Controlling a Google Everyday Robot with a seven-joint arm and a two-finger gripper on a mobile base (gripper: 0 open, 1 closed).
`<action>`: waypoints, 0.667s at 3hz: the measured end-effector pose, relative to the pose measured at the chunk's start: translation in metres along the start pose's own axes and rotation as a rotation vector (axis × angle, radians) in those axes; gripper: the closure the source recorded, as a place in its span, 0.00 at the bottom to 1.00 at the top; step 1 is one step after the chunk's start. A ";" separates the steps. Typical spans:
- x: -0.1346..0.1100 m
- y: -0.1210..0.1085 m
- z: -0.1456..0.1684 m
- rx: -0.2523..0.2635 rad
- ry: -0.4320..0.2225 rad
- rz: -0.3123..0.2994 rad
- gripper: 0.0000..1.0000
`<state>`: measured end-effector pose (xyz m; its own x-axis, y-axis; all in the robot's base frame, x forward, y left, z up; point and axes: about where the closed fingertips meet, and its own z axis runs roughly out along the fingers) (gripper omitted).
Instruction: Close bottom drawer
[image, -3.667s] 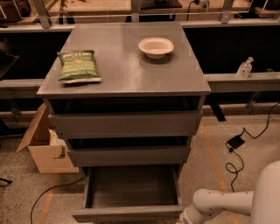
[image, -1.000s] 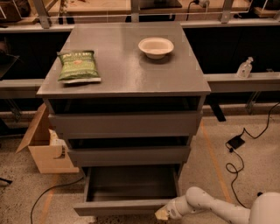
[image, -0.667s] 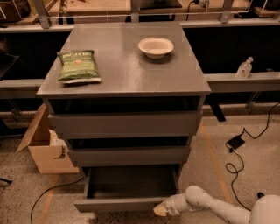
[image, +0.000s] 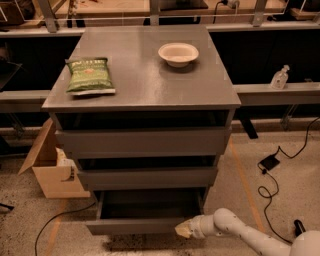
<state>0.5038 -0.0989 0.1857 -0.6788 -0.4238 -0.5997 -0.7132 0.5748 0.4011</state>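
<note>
The bottom drawer (image: 135, 226) is the lowest of three grey drawers in a grey cabinet; it stands pulled out, with its slim dark-grey front panel facing me and its dark inside showing. My gripper (image: 183, 229) is at the end of a white arm reaching in from the lower right. Its tip is against the right end of the drawer's front panel.
A green chip bag (image: 89, 75) and a white bowl (image: 178, 53) lie on the cabinet top (image: 145, 85). An open cardboard box (image: 50, 170) stands on the floor at the left. Cables and a black adapter (image: 270, 163) lie on the floor at the right. A spray bottle (image: 279, 77) stands on the right ledge.
The gripper has moved left along the drawer's front panel. The bottom drawer stands less far out than 3.7 seconds ago.
</note>
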 end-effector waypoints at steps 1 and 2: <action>-0.048 -0.038 0.015 0.003 -0.063 -0.087 1.00; -0.048 -0.038 0.016 0.003 -0.064 -0.087 1.00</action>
<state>0.5659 -0.0893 0.1882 -0.6016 -0.4264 -0.6755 -0.7685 0.5397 0.3438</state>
